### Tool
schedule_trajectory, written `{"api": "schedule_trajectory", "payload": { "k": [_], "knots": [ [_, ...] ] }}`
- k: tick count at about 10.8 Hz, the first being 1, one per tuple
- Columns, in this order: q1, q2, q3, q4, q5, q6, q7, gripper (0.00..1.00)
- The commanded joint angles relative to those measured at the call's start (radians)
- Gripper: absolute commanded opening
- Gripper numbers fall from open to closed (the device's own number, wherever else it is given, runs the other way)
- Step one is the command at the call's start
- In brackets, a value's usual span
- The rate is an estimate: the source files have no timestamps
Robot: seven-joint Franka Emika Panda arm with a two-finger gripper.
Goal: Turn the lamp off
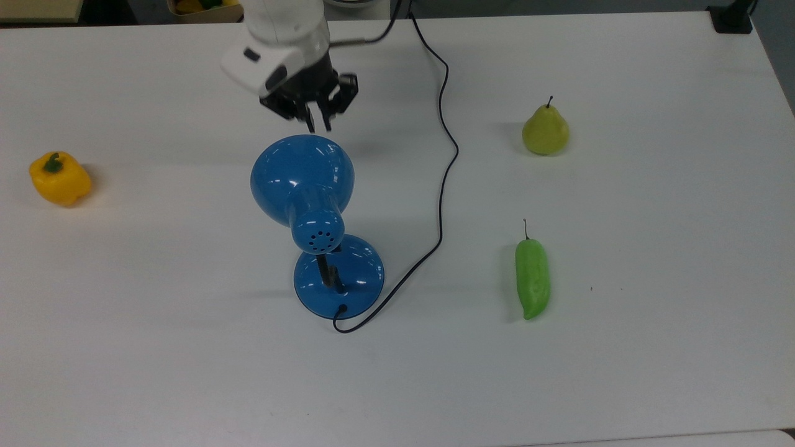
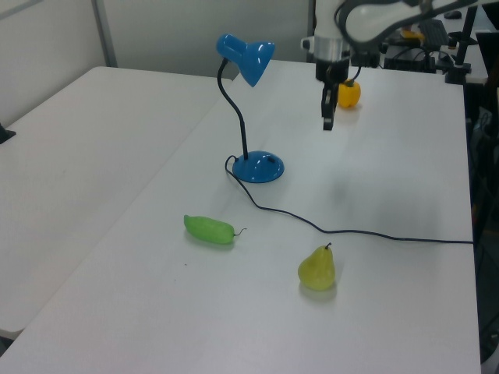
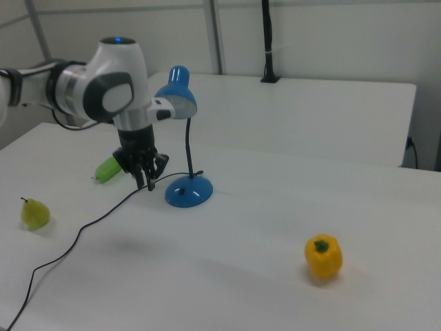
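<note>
The lamp [image 1: 317, 214] stands upright near the middle of the white table [image 1: 652, 347], its round blue base [image 1: 354, 282] flat on the surface and its black neck [image 2: 234, 117] rising in a bend to the glossy blue dome shade [image 1: 302, 177]; in the top view the shade hangs above and up-left of the base, and a ring of vent holes [image 1: 318, 239] shows on its narrow end; no glow can be made out under the shade. A thin black cord [image 1: 442, 186] leaves the base on the top view's lower edge, curls out to the top view's right, and runs up across the table toward the far edge. The gripper [image 1: 317, 115] hangs in the air just beyond the rim of the shade in the top view, clear of the lamp and touching nothing; its two fingers point downward and lie close together with only a narrow slit between them, slightly open and holding nothing. In the left view the gripper [image 2: 327, 117] is to the left view's right of the lamp, raised above the table. A yellow bell pepper [image 1: 59, 179] lies well apart at the top view's left; a pear [image 1: 545, 130] stands at the top view's right beyond the cord, and a green pepper [image 1: 532, 279] lies below it, both well away from the lamp.
</note>
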Motion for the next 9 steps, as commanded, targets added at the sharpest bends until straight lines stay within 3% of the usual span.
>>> {"api": "schedule_trajectory", "payload": {
  "k": [1, 4, 6, 9],
  "knots": [
    [-0.018, -0.080, -0.010, 0.088, 0.031, -0.223, -0.002, 1.00],
    [-0.047, -0.083, -0.012, 0.254, 0.071, -0.413, 0.085, 1.00],
    [-0.040, -0.094, -0.006, 0.290, 0.065, -0.425, 0.230, 1.00],
    [-0.030, -0.121, 0.002, 0.305, 0.057, -0.467, 0.337, 1.00]
  ]
}}
